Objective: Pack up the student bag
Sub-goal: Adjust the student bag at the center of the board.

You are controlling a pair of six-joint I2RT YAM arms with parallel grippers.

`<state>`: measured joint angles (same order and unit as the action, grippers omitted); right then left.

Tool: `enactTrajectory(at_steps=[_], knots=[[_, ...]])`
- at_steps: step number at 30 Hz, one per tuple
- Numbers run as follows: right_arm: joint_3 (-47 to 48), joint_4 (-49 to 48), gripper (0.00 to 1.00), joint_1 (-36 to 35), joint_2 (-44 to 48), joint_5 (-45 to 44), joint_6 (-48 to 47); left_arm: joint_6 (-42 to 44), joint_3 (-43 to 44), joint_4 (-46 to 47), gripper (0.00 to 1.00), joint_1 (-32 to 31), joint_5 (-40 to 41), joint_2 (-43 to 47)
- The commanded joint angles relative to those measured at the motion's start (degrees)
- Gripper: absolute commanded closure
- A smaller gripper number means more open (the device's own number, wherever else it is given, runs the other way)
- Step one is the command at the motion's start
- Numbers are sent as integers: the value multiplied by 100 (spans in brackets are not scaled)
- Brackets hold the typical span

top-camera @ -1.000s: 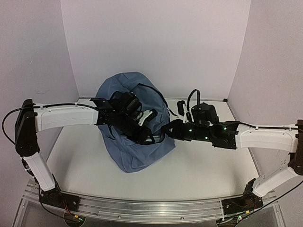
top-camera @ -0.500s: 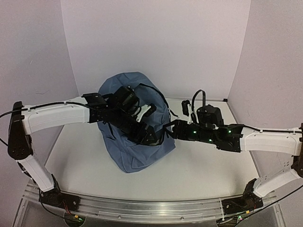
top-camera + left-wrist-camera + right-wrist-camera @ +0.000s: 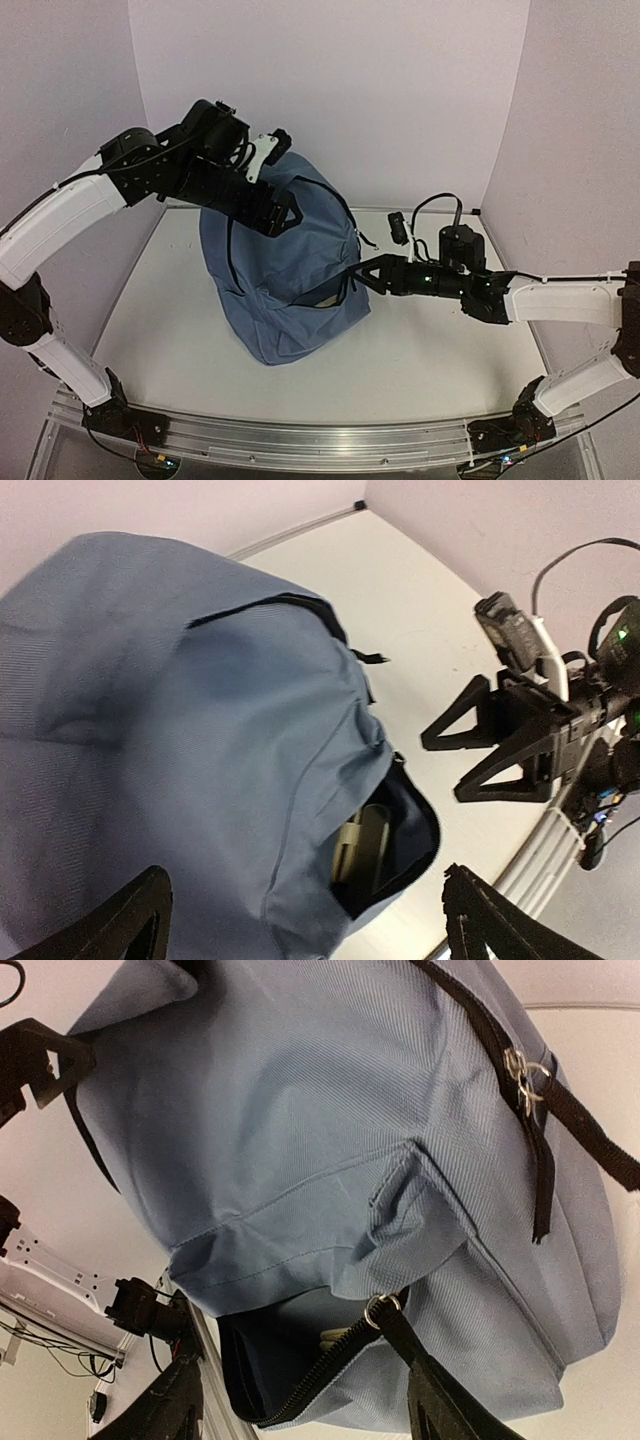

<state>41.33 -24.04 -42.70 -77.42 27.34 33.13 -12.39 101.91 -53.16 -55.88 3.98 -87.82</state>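
The student bag (image 3: 275,265), slate-blue fabric, stands slumped in the middle of the table. Its front pocket (image 3: 285,1345) gapes open along a black zipper, and a pale flat object (image 3: 362,852) shows inside. My left gripper (image 3: 283,212) hangs open above the bag's top, holding nothing; the bag (image 3: 170,710) fills its wrist view. My right gripper (image 3: 362,274) is open just right of the pocket mouth. The pocket's black zipper pull (image 3: 392,1322) lies against one of its fingers (image 3: 450,1410).
The white table (image 3: 440,350) is walled at the back and on both sides. An aluminium rail (image 3: 300,438) runs along the near edge. The bag's main zipper with two metal pulls (image 3: 522,1072) and a black strap (image 3: 590,1140) lie on its right side.
My left arm rose up and back from the pocket to above the bag, its jaws opening. My right gripper opened and drew slightly right. The pocket now stands open.
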Motion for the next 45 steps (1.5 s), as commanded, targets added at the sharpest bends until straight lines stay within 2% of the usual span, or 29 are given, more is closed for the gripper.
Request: enactTrajectory(at_steps=[1,7,11,17,24,29,31,33,35,37,40,42,45], knots=[[-100,-769,37,353,-230,838,-276,549,675,-810,5,24,1325,128],[-100,-880,41,461,-620,1214,-516,772,818,-969,4,24,2154,308],[-92,-1043,43,479,-881,1396,-528,784,639,-936,4,24,2278,418],[23,-1222,51,491,-1165,1581,-488,704,442,-1035,4,24,2782,468],[124,-1270,58,490,-1379,1621,-505,583,107,-884,23,39,2434,538],[47,-1328,45,544,-1343,1569,-519,527,-39,-770,29,75,2286,436],[12,-1389,43,584,-1301,1630,-519,527,-128,-672,35,101,2201,415],[-12,-1439,43,638,-1258,1734,-519,527,-206,-578,46,144,2172,393],[-36,-1472,45,681,-1220,1839,-547,487,-245,-571,63,191,2290,349],[-73,-1480,49,730,-1175,1949,-616,426,-287,-577,77,250,2438,338],[-153,-1480,59,781,-1135,2108,-769,373,-396,-479,93,357,2350,423],[-193,-1480,64,794,-1158,2186,-838,344,-435,-431,99,423,2264,473],[-196,-1480,66,804,-1258,2188,-922,321,-460,-429,100,472,2212,517]])
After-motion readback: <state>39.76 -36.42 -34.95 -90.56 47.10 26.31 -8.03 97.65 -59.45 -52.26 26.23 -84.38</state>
